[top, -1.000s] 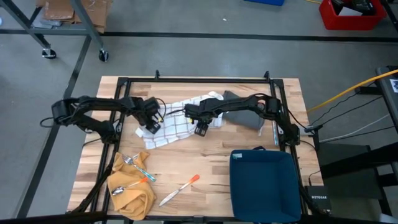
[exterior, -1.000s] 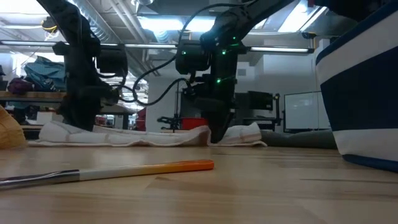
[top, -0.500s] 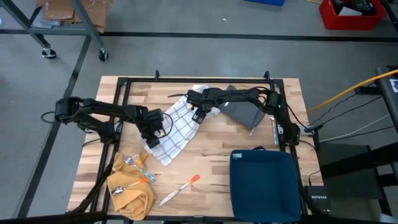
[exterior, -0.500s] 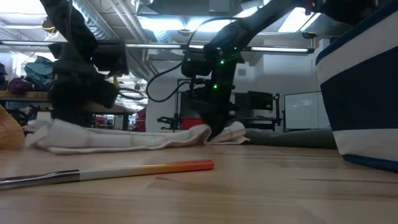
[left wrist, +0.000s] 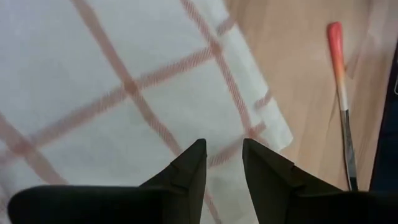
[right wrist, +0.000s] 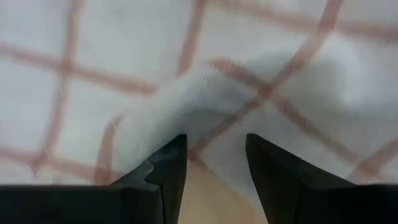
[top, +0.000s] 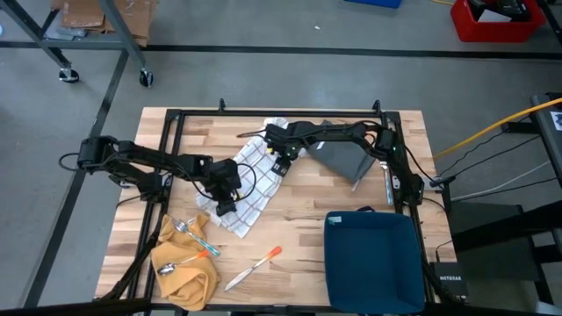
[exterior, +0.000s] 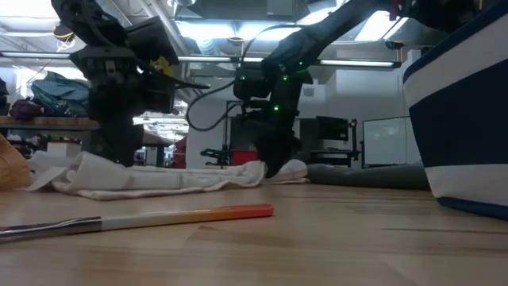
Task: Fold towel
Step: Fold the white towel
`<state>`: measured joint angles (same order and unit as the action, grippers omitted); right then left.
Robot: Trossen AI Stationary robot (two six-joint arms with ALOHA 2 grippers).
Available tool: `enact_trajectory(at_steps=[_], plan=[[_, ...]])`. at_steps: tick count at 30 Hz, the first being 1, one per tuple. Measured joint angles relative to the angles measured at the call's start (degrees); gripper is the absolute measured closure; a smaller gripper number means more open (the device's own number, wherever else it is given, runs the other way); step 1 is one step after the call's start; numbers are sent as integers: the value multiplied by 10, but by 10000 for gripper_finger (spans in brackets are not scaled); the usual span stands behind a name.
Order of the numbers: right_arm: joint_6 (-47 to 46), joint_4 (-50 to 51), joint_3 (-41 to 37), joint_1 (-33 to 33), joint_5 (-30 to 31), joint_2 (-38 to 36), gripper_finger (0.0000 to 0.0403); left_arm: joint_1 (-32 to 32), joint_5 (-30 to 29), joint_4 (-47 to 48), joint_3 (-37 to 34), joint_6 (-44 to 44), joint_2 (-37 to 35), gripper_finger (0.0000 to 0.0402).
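**Right gripper down at the checked towel, left just above it, fold not made yet**

The towel [top: 250, 180] lies rumpled and slanted across the middle of the table [top: 299, 237], between the 2 arms.

The left gripper [top: 226, 198] hovers just above the cloth. In its wrist view the 2 fingers [left wrist: 186, 171] stand a little apart with checked fabric running under and past the tips, and one towel corner lies just beyond them. No cloth is actually pinched there. Looks like it's parked near that corner so it can drag it over.

The right gripper [top: 281, 161] is at the opposite edge of the towel. Its jaws are parted, and a raised ridge of cloth bunches up just ahead of the gap, with bare wood showing between the tips, so I'd say nothing is grasped there.

An orange-tipped knife [top: 255, 267] lies well apart from both sets of jaws, as does the blue bin [top: 373, 263], so neither should get in the way.
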<state>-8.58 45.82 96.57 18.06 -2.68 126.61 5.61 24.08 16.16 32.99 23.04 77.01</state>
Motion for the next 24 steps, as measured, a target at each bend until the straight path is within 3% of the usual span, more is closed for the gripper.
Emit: enact_trajectory(at_steps=[7, 16, 24], plan=[[1, 120, 0, 0, -61, -1, 235, 30, -9, -1, 16, -40, 0, 304], [8, 193, 0, -1, -136, -1, 235, 76, -48, 47, 17, -84, -1, 304], [61, 225, 0, 0, -285, -1, 235, 103, -53, 86, 17, -147, -1, 304]])
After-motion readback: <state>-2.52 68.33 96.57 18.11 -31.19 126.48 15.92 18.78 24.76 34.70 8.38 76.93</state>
